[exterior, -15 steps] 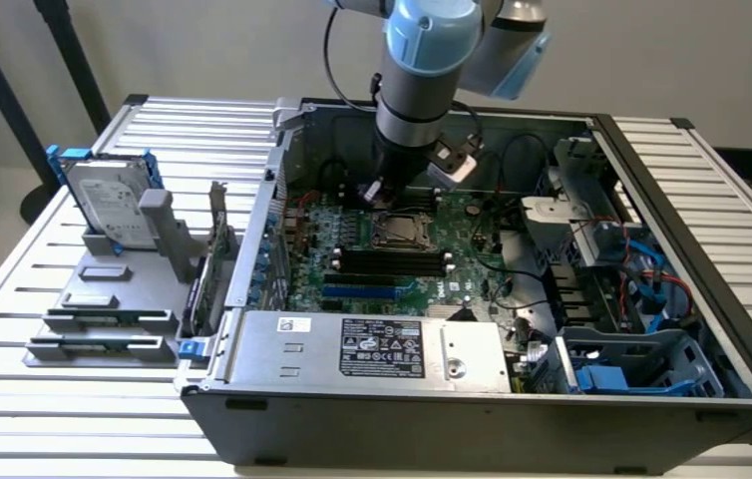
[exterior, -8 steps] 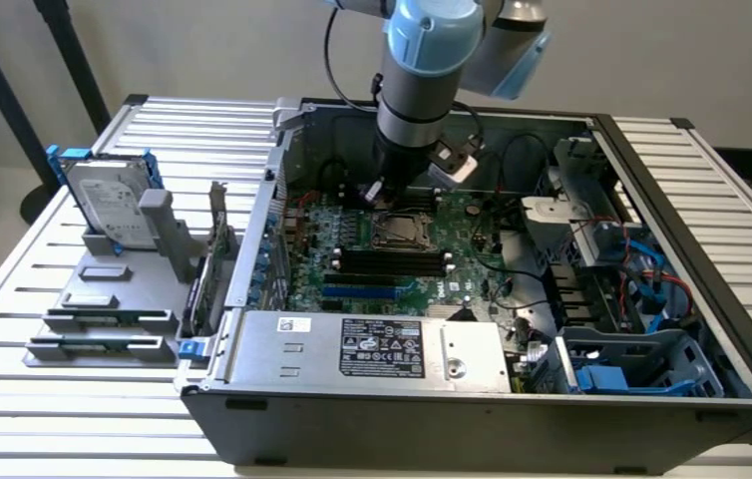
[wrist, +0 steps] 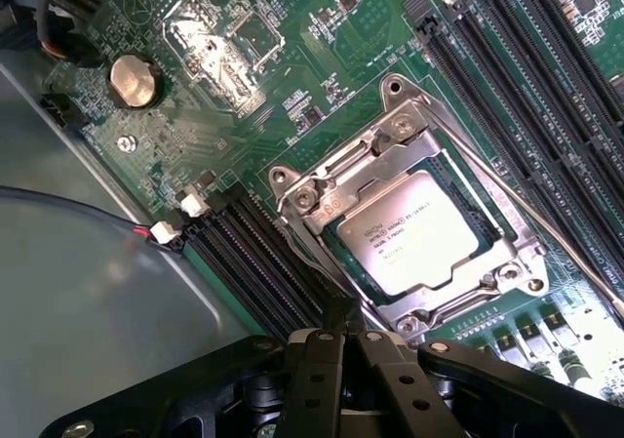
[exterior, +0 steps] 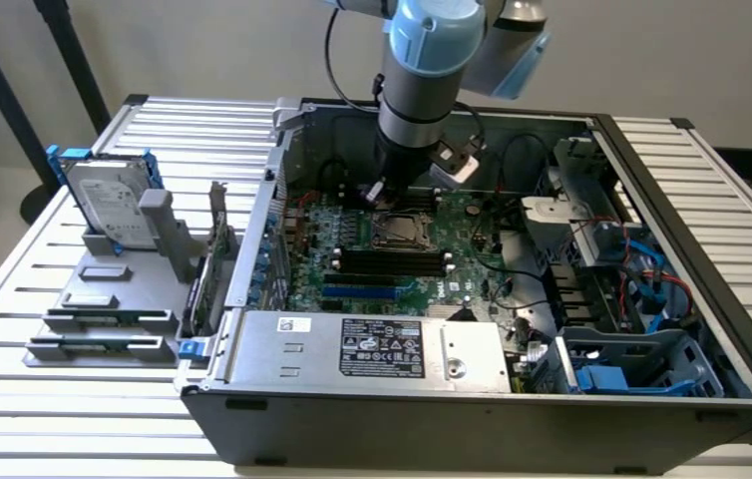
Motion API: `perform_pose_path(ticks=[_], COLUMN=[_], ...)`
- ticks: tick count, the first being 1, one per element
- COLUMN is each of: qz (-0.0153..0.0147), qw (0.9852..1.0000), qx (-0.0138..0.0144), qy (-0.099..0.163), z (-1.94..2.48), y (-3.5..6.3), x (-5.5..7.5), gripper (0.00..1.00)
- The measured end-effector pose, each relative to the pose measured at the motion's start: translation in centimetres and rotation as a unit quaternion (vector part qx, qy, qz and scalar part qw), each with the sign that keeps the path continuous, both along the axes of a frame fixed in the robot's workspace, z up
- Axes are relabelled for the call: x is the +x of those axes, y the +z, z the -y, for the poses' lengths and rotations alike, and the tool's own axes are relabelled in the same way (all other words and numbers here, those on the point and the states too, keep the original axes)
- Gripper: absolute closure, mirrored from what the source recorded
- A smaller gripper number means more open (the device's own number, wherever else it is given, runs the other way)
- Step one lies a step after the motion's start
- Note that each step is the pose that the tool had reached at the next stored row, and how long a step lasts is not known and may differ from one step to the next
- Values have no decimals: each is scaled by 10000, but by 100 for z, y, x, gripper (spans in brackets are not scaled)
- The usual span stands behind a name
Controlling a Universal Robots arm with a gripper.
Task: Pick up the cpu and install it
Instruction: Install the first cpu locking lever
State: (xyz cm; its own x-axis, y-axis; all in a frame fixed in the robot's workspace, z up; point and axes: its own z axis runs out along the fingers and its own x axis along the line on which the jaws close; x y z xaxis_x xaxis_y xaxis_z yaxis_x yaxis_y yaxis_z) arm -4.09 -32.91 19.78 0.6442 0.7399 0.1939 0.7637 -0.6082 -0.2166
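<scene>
The cpu [wrist: 421,243] is a small square chip with a silvery printed top. It lies flat in the socket on the green motherboard [wrist: 322,67], inside a metal frame [wrist: 322,199]. In the exterior view the cpu [exterior: 400,230] sits in the middle of the open computer case. My gripper [wrist: 341,345] is shut with nothing between its black fingers, its tips just beside one corner of the socket frame. In the exterior view the gripper [exterior: 384,196] hangs down from the arm just above the board, at the far edge of the socket.
Black memory slots [wrist: 263,262] flank the socket, and a coin battery [wrist: 132,79] lies further off. The case walls [exterior: 269,230], a power supply [exterior: 363,349] and cables [exterior: 642,269] crowd the board. Outside, a hard drive in a blue bracket [exterior: 108,205] and grey blocks [exterior: 104,324] stand on the table.
</scene>
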Motion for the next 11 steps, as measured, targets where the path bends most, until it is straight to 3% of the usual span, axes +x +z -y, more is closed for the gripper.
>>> perform_pose_path(ticks=[11], qz=[0], qw=[10000], qx=[-43], qy=[0], z=[0], y=[-3], x=[17], gripper=[89])
